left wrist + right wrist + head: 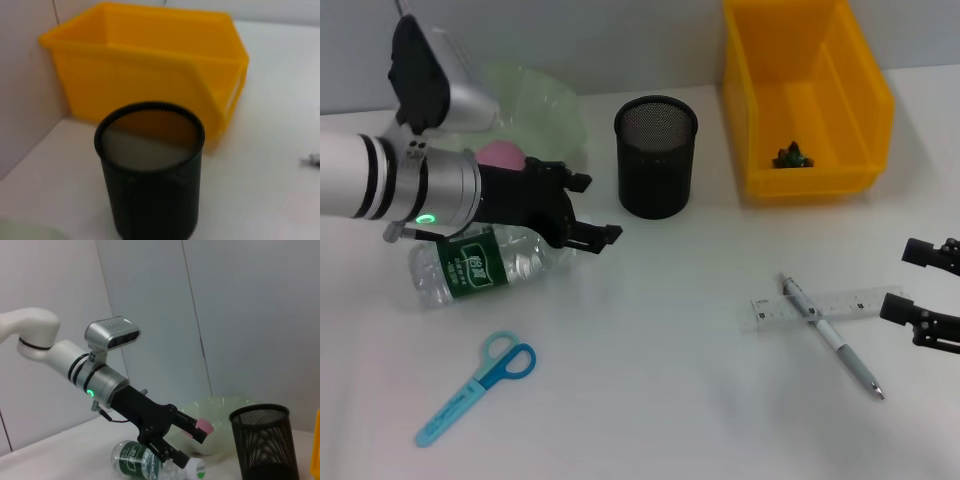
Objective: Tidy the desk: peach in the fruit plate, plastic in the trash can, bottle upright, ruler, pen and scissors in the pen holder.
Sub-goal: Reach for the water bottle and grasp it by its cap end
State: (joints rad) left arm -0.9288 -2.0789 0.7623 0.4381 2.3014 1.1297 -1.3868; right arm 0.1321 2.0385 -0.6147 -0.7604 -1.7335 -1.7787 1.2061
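Observation:
The clear bottle (480, 265) with a green label lies on its side at the left. My left gripper (597, 208) is open just above its neck end and holds nothing; it also shows in the right wrist view (196, 450), over the bottle (145, 462). The pink peach (500, 153) lies in the green fruit plate (555, 105). The black mesh pen holder (656, 155) stands upright. Dark plastic (791, 157) lies in the yellow bin (805, 95). The ruler (840, 303), with the pen (835, 340) across it, lies near my open right gripper (912, 280). Blue scissors (475, 385) lie at the front left.
The left wrist view shows the pen holder (150, 170) close up with the yellow bin (150, 65) behind it. A grey wall (620, 40) runs along the back of the white table (660, 400).

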